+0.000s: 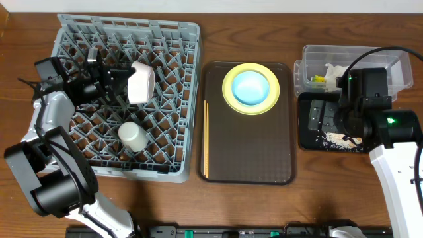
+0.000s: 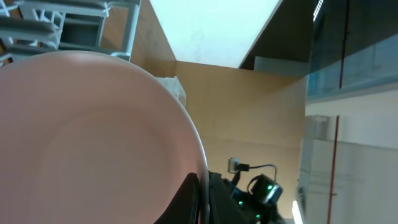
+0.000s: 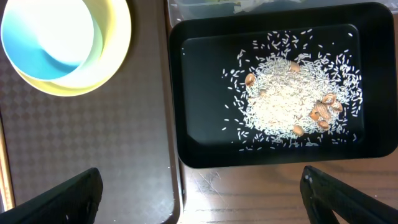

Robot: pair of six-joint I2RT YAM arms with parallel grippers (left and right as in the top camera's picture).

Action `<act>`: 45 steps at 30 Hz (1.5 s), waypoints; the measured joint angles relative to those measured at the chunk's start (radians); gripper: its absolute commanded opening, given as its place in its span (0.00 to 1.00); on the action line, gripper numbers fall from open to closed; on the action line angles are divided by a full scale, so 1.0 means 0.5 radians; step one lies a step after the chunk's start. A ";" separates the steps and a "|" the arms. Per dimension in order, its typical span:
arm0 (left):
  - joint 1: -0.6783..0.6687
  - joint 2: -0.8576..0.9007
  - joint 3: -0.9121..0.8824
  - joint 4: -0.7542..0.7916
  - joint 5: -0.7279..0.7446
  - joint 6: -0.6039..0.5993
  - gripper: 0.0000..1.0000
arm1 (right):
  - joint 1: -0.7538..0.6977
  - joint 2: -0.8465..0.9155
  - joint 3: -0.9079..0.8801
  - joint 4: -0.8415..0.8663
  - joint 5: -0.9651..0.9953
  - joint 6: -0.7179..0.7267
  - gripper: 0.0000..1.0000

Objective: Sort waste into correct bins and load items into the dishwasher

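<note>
My left gripper (image 1: pixel 121 83) is shut on the rim of the pinkish-white bowl (image 1: pixel 141 82), holding it on edge over the grey dish rack (image 1: pixel 178 32). In the left wrist view the bowl (image 2: pixel 93 137) fills the lower left of the frame, its rim pinched between the fingers of my left gripper (image 2: pixel 202 200). A white cup (image 1: pixel 132 135) lies in the rack. The blue bowl (image 1: pixel 251 86) sits on the yellow plate (image 1: pixel 230 99), with chopsticks (image 1: pixel 205 139) alongside. My right gripper (image 3: pixel 202 202) hangs open and holds nothing, above the black tray (image 3: pixel 176 93) of rice scraps (image 3: pixel 283 106).
The brown serving tray (image 1: pixel 248 152) lies between the rack and the bins. The clear tub (image 1: pixel 390 56) behind the black tray (image 1: pixel 310 119) holds a white napkin (image 1: pixel 334 69) and a green-yellow wrapper (image 1: pixel 319 79). Bare wood lies in front of the tray.
</note>
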 measured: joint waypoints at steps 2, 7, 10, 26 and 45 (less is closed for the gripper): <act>0.000 0.000 0.000 0.000 0.000 -0.042 0.06 | 0.000 0.000 0.000 0.000 0.000 0.000 0.99; -0.005 0.002 0.000 0.005 -0.008 -0.193 0.06 | 0.000 0.000 0.000 -0.001 0.000 0.000 0.99; -0.029 0.011 0.000 0.024 -0.007 -0.246 0.06 | 0.000 0.000 0.000 -0.001 0.000 0.000 0.99; -0.010 0.018 -0.002 0.442 -0.107 -0.340 0.06 | 0.000 0.000 0.000 -0.003 0.000 0.000 0.99; 0.031 0.023 -0.002 0.459 -0.114 -0.323 0.06 | 0.000 0.000 0.000 -0.003 0.000 0.000 0.99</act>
